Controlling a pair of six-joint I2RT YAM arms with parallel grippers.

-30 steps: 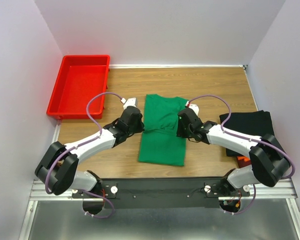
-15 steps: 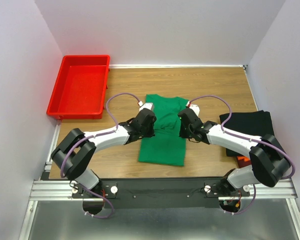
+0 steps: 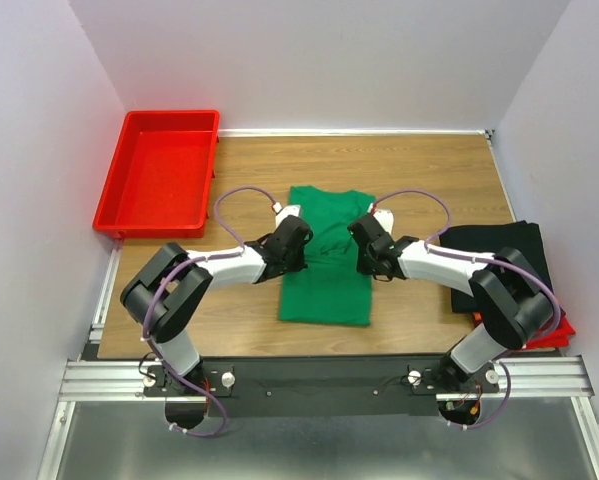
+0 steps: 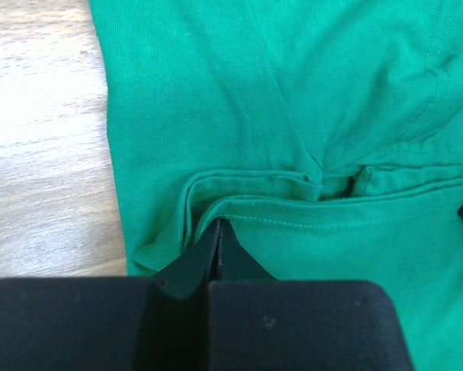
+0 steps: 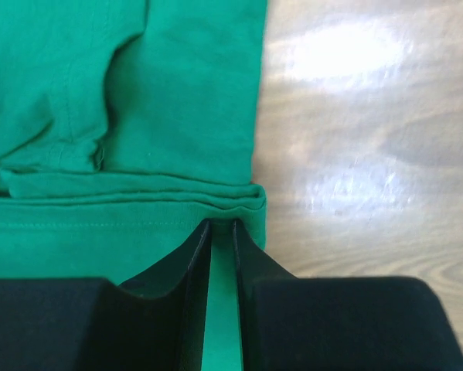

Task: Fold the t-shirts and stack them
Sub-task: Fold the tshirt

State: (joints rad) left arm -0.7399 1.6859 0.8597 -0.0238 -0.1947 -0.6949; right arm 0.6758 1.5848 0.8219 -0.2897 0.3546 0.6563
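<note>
The green t-shirt (image 3: pixel 326 290) lies flat mid-table, collar towards the far side, with a crosswise fold bunched across its middle. At the shirt's left edge, my left gripper (image 3: pixel 299 250) is shut, and its tips (image 4: pixel 218 226) pinch the hem fold of the green cloth (image 4: pixel 331 77). My right gripper (image 3: pixel 363 252) sits at the shirt's right edge. Its jaws (image 5: pixel 221 226) are closed down on a strip of green cloth (image 5: pixel 177 93) just below the layered fold. A folded black t-shirt (image 3: pixel 499 250) lies at the right, with a red one (image 3: pixel 561 330) peeking out under it.
A red plastic tray (image 3: pixel 107 215) stands at the far left corner. Bare wooden table (image 3: pixel 419 170) stretches beyond the shirt and along its left side (image 4: pixel 38 154). White walls enclose the table on three sides.
The left arm has come down at the shirt's left edge and its gripper has stayed shut. The right gripper has narrowed onto the cloth. The shirt's middle has bunched slightly.
</note>
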